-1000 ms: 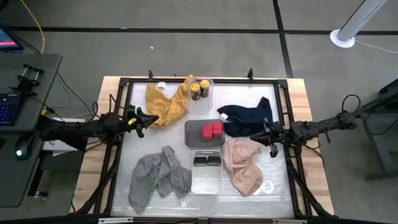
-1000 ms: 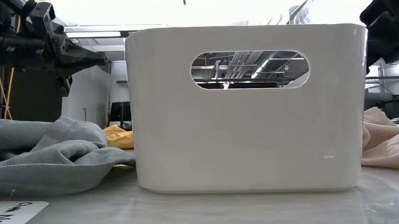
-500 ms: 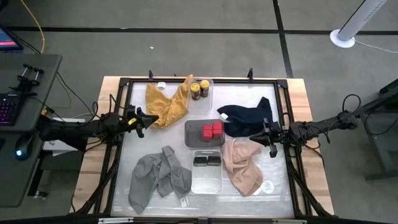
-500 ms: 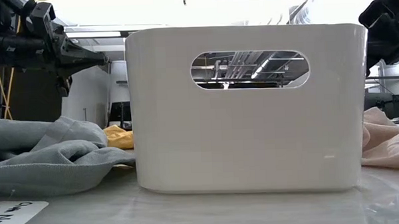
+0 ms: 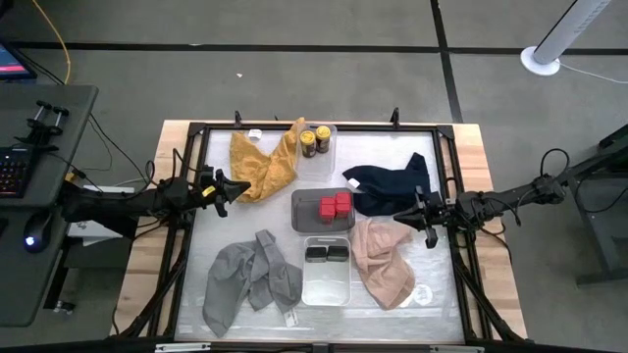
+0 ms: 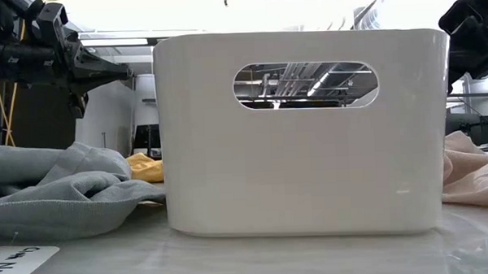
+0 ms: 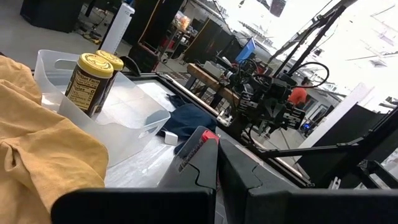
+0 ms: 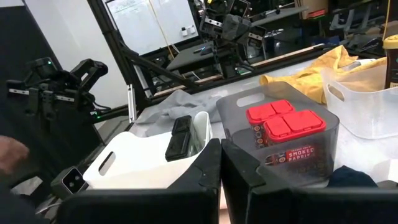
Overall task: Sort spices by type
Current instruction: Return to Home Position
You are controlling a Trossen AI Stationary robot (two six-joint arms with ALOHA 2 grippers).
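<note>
Plainly, the left jaws and right jaws hang closed and empty near opposite sides of the table [image 5: 473, 147].

2 dark jars [image 5: 308, 143] with yellow lids, 2 red tins [image 5: 334, 206], 2 black tins [image 5: 327, 254], white bin [image 5: 327, 286], grey tray [image 5: 299, 212]

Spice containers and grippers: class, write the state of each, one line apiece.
Yellow-lidded jars, upright, lids on, in clear bin.
Red tins, lids shut, in grey bin.
Black tins, side by side in white bin.
Left gripper, shut, empty, raised at left.
Right gripper, shut, empty, raised at right.
</note>
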